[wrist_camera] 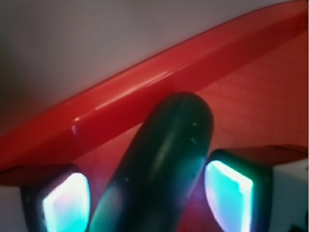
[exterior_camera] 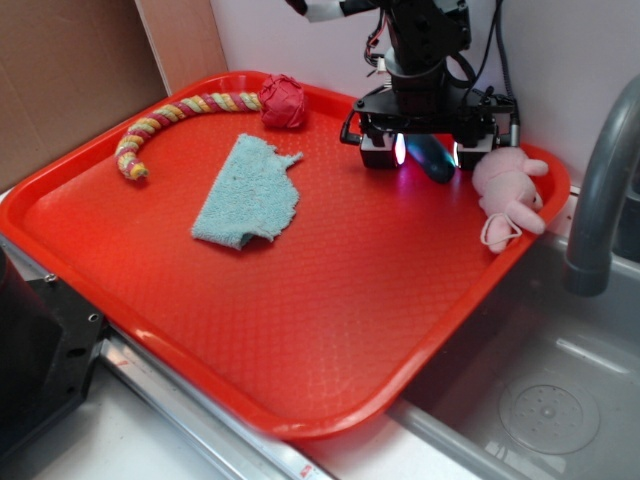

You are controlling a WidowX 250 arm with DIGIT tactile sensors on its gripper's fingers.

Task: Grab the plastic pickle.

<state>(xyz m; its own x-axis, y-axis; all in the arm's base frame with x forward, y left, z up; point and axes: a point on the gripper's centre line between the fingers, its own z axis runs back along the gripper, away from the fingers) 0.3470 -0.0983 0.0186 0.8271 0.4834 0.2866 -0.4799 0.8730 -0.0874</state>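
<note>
Now the pincer (exterior_camera: 428,150) is low over the far right part of the red tray (exterior_camera: 330,300), its jaws spread wide with the plastic pickle (exterior_camera: 432,158) between them. Wrist view: the pickle (wrist_camera: 164,169) lies lengthwise in the gap, a lit pad (wrist_camera: 67,203) on either side (gaps of tray show at both sides, so neither pad appears to touch it). The pickle rests on the tray just inside the back rim, beside the pink plush pig (exterior_camera: 510,185); the red knotted ball (exterior_camera: 283,100) with its rope tail and a blue cloth (exterior_camera: 250,190) lie well apart to the left. Judged step: straddling complete, grasp not yet made. The next move calls for closing squarely across the glossy, rounded body, which could slip.
</note>
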